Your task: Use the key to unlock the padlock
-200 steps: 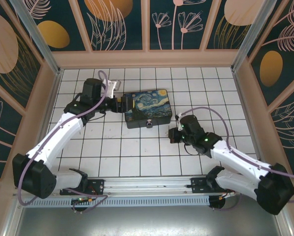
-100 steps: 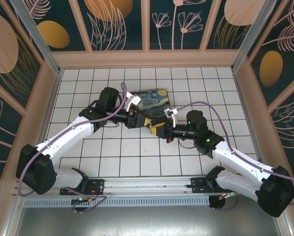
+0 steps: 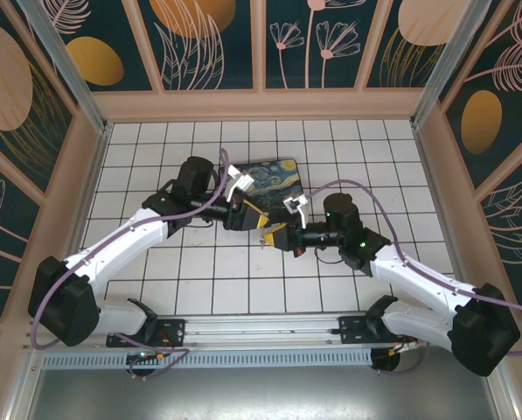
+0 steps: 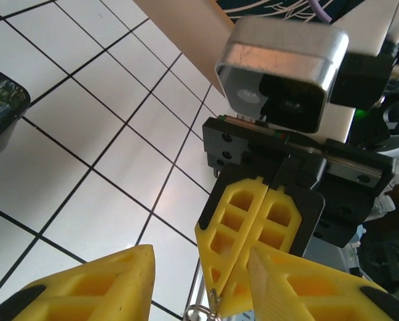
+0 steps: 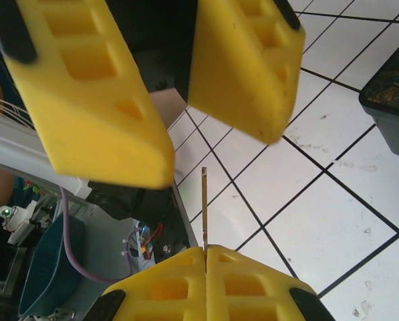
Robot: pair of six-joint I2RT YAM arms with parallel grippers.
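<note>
- Right hand [image 5: 206, 257]: shut tight, with the key [image 5: 204, 207] pinched between its tips. The thin shaft sticks straight out past them.
- Left hand [image 5: 209, 150]: jaws apart, clamped on nothing. Its yellow fingers [image 5: 85, 93] sit on either side of the line the key points along, just beyond its tip, so the two hands are nose to nose above the counter [image 3: 199, 271].
- From the left wrist view there's a small metal loop [image 4: 199, 311] at the key's free end. I can't tell if that's part of the key or a ring on it.
- The painted box [image 3: 278, 175] sits right behind where the hands meet, on the far side, with the left hand partly over its near edge.
- Progress, as I read it: the key is picked up and under control, so that part's done. Nothing here lets me say it has gone into the padlock, and I can't pick out where the lock sits from these angles.
- What's left, I'd guess: line the key up with the keyhole, push it in, turn it and pop the shackle. Early-to-middle at best.
</note>
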